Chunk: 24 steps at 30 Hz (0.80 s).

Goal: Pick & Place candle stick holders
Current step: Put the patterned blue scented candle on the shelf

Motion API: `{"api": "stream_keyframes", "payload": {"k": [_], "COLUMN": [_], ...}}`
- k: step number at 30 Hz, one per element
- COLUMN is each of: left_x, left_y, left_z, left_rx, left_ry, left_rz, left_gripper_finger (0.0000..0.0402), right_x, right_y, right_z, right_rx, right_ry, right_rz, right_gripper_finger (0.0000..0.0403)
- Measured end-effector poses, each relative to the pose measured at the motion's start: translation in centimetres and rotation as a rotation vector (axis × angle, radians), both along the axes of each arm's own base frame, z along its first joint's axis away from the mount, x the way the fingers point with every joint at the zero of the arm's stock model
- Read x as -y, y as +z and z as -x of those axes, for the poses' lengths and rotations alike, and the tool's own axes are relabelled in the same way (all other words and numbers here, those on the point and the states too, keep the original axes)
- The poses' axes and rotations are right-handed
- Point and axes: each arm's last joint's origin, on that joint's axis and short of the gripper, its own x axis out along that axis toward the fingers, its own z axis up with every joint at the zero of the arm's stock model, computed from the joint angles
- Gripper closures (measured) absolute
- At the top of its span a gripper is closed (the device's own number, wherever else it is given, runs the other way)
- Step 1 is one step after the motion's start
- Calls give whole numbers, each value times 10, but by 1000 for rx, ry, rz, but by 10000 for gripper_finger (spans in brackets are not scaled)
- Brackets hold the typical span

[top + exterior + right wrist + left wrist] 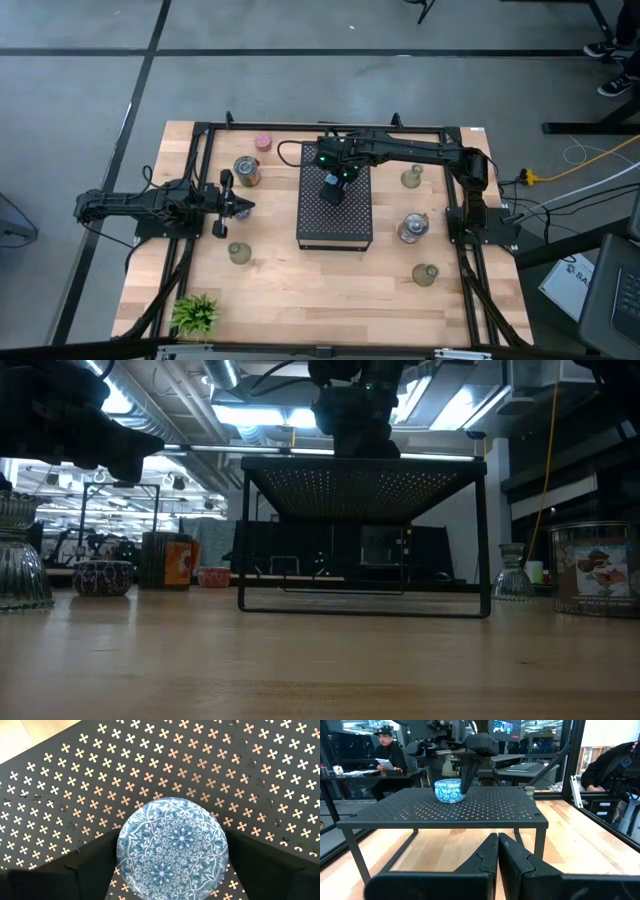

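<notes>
Right end effector [332,191] hangs over the black perforated rack [335,232] at the middle of the worktop [320,290], fingers apart on either side of the blue patterned holder [172,847], which sits on the rack's top toward its far end. Left end effector [498,851] waits at the left side of the worktop, fingers together, holding nothing. Other holders stand on the wood: a pink one [263,143] far left, glass ones [412,228] right of the rack, olive ones [238,253] nearer, plant [195,314] at near left corner.
</notes>
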Motion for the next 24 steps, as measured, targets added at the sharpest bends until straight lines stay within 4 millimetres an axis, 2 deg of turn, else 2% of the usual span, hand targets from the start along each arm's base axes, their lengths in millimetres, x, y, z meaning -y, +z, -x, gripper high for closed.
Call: {"api": "stream_keyframes", "payload": {"k": [8,18,24], "left_x": [0,0,0], "left_y": [0,0,0], "left_z": [0,0,0], "left_rx": [0,0,0], "left_ry": [0,0,0], "left_rz": [0,0,0], "left_gripper_finger": [395,395,395], "right_x": [0,-1,1], "right_y": [0,32,34], "right_z": [0,11,13], "right_rx": [2,111,116], "right_ry": [0,-4,12], "right_rz": [1,22,30], "right_gripper_finger": [27,27,27]}}
